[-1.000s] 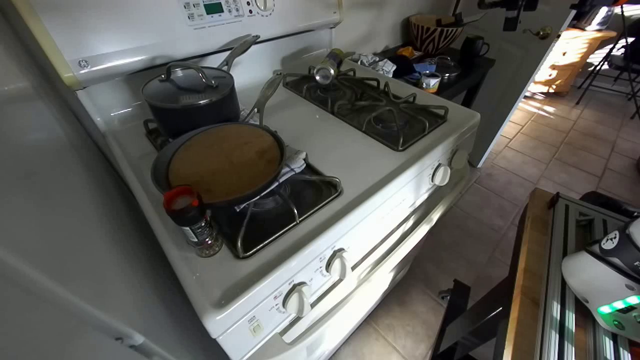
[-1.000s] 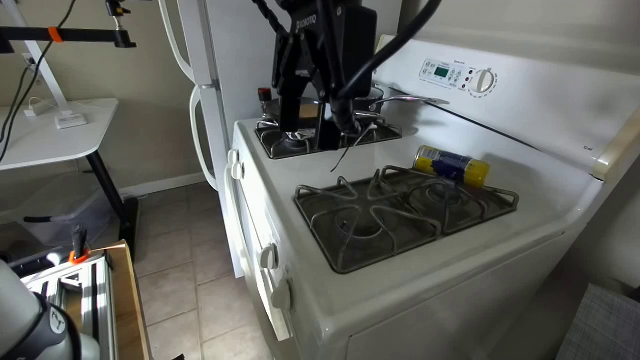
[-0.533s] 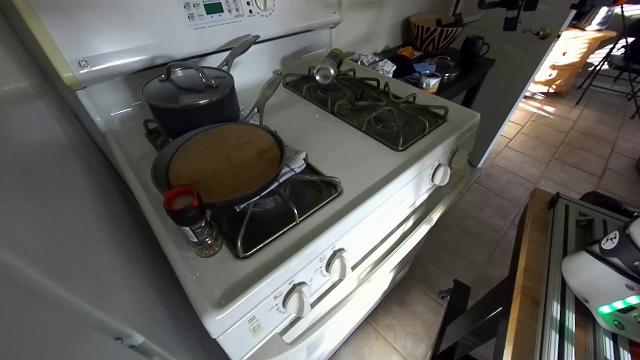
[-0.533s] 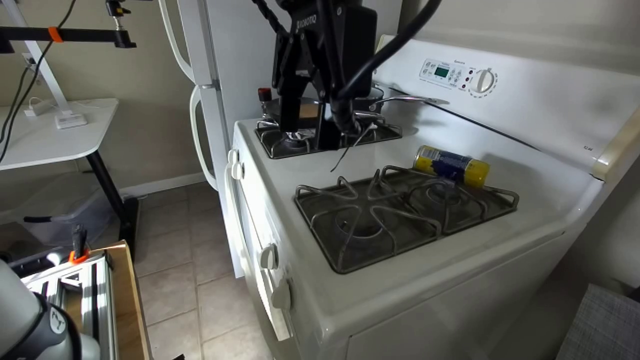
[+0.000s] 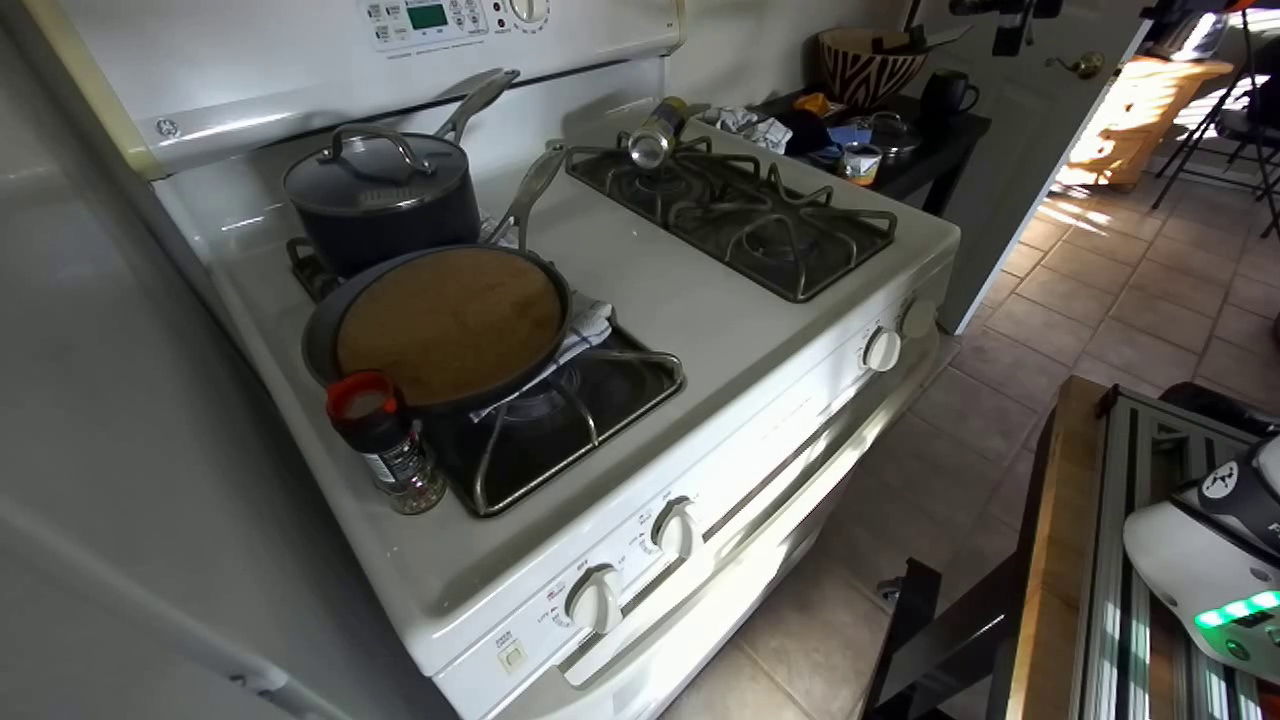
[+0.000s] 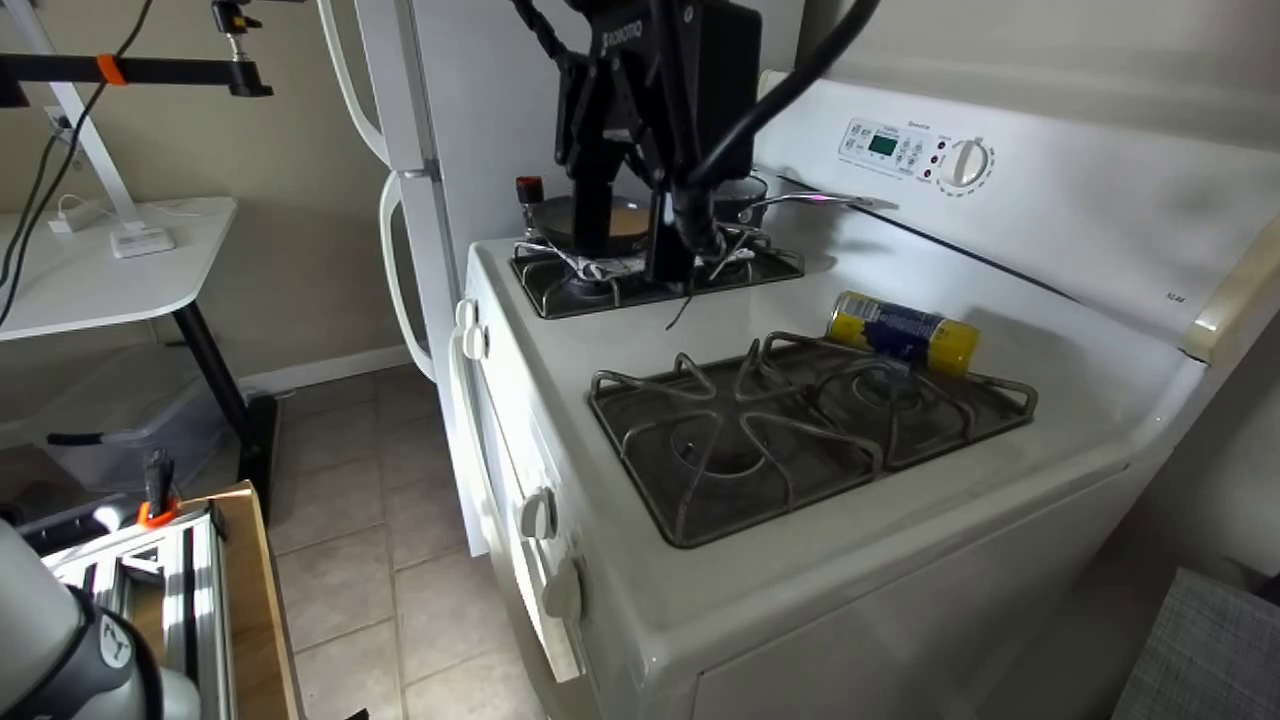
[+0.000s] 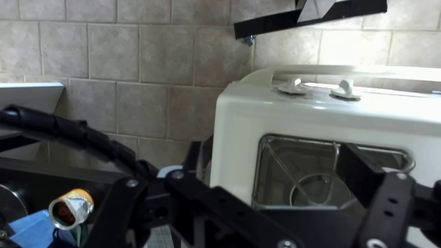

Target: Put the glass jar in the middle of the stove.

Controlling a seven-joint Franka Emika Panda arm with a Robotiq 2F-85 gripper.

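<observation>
Two parted, empty jaws hang well apart from the glass jar [image 5: 394, 458], which stands beside the frying pan [image 5: 320, 335] near a front corner of the stove [image 5: 640, 280], so approach seems the step in hand, next calling for a reach across to it.

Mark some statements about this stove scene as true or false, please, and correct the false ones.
The glass jar stands on the stove beside the frying pan. True.
The glass jar is in the stove's middle. False: it stands near a side edge.
A lid covers the dark pot. True.
The glass jar is gripped. False: the tool is open and holds nothing.
Everything on the stove stands upright. False: the blue-and-yellow canister lies on its side.
</observation>
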